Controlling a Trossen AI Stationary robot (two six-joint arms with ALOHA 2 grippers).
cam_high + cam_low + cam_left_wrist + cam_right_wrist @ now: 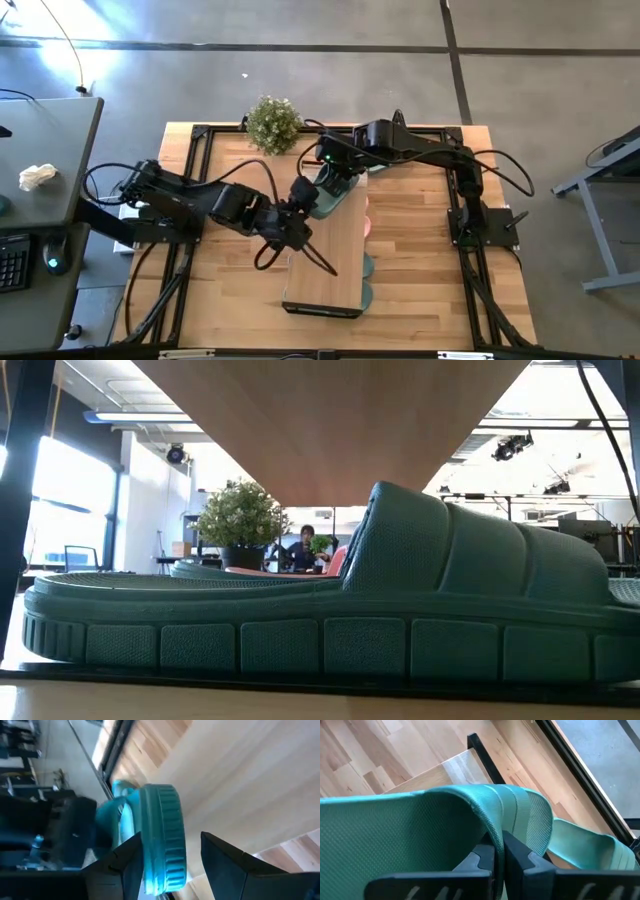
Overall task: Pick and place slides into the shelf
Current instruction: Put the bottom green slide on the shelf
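A sage-green slide [328, 198] hangs over the far end of the shelf [325, 262], a long light-wood rack in the middle of the table. My right gripper [498, 862] is shut on this slide. My left gripper [170, 870] is open, and one end of the slide's sole [162, 840] stands edge-on between its fingers. More green slides [367, 268] and a pink slide [367, 222] peek out from under the shelf's right side. In the low view one green slide [330, 620] rests sole-down on the lower tier, under the plank [330, 420]. My right gripper pinches the green slide's wide strap [520, 815] at its edge, between its two fingers [525, 862]. It comes from above, and the slide is lifted over the shelf's far end [445, 770]. My left gripper: one finger [127, 862] lies close against the sole's edge, and I cannot tell whether it touches. The other finger [225, 862] stands apart from the sole.
A potted plant [272, 123] stands at the table's far edge, left of the right arm. The table's black frame [200, 135] runs along its sides. Bare wood [420, 250] lies right of the shelf. A person [300, 550] shows far off in the room.
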